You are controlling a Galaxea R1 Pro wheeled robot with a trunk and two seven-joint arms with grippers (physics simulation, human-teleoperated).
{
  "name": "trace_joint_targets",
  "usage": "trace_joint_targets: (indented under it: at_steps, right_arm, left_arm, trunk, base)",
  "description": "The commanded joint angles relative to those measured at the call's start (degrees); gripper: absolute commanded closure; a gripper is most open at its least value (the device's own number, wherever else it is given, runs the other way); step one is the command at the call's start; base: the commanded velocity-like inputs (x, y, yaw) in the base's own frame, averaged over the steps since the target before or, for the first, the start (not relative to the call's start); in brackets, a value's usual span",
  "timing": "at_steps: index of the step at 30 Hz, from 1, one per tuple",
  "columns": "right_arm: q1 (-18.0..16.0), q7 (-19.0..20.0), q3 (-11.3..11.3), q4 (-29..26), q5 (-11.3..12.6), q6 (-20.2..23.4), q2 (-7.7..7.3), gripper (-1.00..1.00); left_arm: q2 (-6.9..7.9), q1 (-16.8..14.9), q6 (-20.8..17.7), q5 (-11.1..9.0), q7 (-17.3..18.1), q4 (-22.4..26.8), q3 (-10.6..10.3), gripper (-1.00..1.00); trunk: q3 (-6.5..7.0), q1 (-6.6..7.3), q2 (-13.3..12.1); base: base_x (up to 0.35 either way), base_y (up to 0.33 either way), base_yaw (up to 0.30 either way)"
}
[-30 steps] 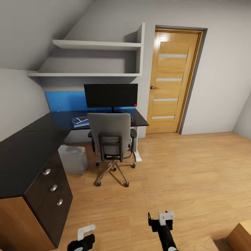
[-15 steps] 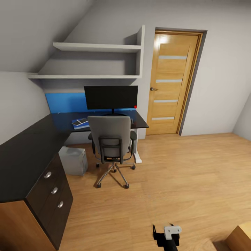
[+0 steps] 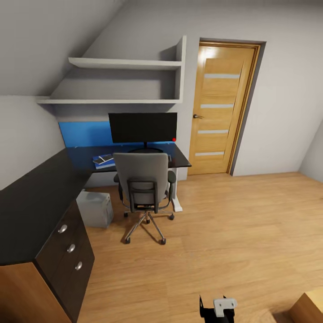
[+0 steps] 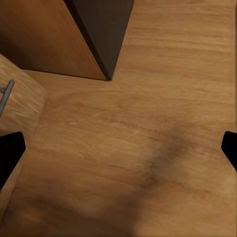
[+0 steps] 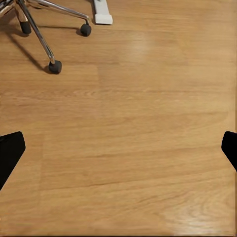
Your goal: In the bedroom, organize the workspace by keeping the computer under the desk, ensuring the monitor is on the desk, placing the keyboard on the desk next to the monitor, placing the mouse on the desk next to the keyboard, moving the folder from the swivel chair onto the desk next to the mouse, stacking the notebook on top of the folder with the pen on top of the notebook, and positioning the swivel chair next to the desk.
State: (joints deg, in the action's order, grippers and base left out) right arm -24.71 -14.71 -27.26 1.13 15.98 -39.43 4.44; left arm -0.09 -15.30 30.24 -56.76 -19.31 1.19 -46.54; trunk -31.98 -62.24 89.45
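Observation:
The desk [image 3: 31,188] runs along the left wall and turns under the monitor [image 3: 143,128], which stands on its far wing. The grey swivel chair [image 3: 143,177] is pushed up to that wing, its back toward me, hiding the desk top behind it; keyboard and mouse are hidden. Left of the chair a blue folder [image 3: 99,162] lies on the desk with a grey notebook [image 3: 106,157] on it; the pen is too small to make out. The computer [image 3: 95,208] stands on the floor under the desk. My right gripper [image 3: 218,308] [image 5: 118,150] is open above bare floor. My left gripper [image 4: 118,153] is open, low by the drawer unit's corner [image 4: 98,34].
A wooden door [image 3: 220,107] is right of the desk, with white shelves [image 3: 125,63] and a blue wall panel [image 3: 85,132] above it. A light wood box corner [image 3: 309,307] sits at the lower right. Chair casters [image 5: 54,66] and the desk's white foot [image 5: 102,15] lie ahead of my right gripper.
The whole head picture has shifted, so the camera moved. My left gripper has dropped out of the head view's lower edge and the right one sits lower in it. The desk's things have not moved.

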Motion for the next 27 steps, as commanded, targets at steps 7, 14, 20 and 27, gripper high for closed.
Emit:
trace_joint_targets:
  at_steps: [7,14,20,27]
  right_arm:
    - [0.3,-0.1,-0.5,0.1,0.3,-0.1,-0.05,-1.0]
    - [0.3,-0.1,-0.5,0.1,0.3,-0.1,-0.05,-1.0]
    - [0.3,-0.1,-0.5,0.1,0.3,-0.1,-0.05,-1.0]
    - [0.3,-0.1,-0.5,0.1,0.3,-0.1,-0.05,-1.0]
  left_arm:
    - [-0.03,0.0,0.4,-0.2,-0.5,0.0,-0.5,-1.0]
    - [0.0,0.0,0.5,-0.2,-0.6,0.0,-0.5,-1.0]
    - [0.0,0.0,0.5,-0.2,-0.6,0.0,-0.5,-1.0]
    - [-0.21,0.0,0.5,-0.1,-0.9,0.0,-0.6,-1.0]
  trunk:
    - [1.21,1.55,-2.8]
    - [2.46,3.09,-5.6]
    - [3.54,4.4,-8.0]
    - [4.8,5.94,-10.8]
  base:
    - [0.0,0.0,0.0]
    - [0.0,0.0,0.0]
    - [0.0,0.0,0.0]
    - [0.0,0.0,0.0]
